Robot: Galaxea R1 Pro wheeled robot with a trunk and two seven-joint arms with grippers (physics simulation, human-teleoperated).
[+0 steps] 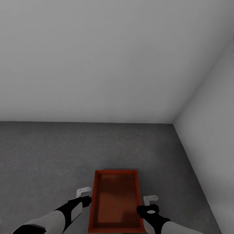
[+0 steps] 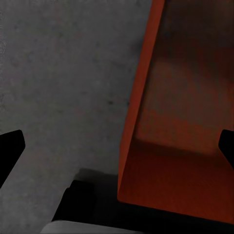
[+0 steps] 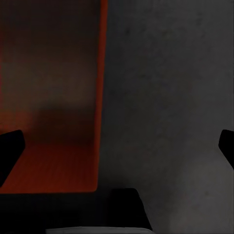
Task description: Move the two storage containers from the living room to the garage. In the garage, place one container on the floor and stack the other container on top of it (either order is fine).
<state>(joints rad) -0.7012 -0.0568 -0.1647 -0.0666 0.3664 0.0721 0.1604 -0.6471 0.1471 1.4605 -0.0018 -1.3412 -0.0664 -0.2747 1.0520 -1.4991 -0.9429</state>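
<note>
One orange-red bin [image 1: 116, 201] lies open side up on the dark grey floor [image 1: 48, 156], near the corner where two pale grey walls [image 1: 97, 58] meet. In the head view it sits between the two grippers, its long sides running away from the robot.

The left gripper [image 1: 84, 191] hangs just beside the bin's left long wall, its pale fingers [image 1: 83, 192] level with the middle of that wall. In the left wrist view the gripper [image 2: 117, 146] shows both dark fingertips at the frame's opposite edges, spread wide; the bin's wall [image 2: 146, 97] and part of its inside [image 2: 190, 107] lie between them, with bare floor [image 2: 63, 83] on the outer side. Nothing is pinched.

The right gripper [image 1: 150, 198] hangs just beside the right long wall, slightly nearer the robot. In the right wrist view the gripper [image 3: 117, 146] is likewise spread wide, fingertips at the frame's edges, with the bin's rim [image 3: 103, 73] and smooth bottom [image 3: 48, 161] towards one finger and floor [image 3: 170, 97] towards the other. Whether either gripper touches the bin I cannot tell.
</note>
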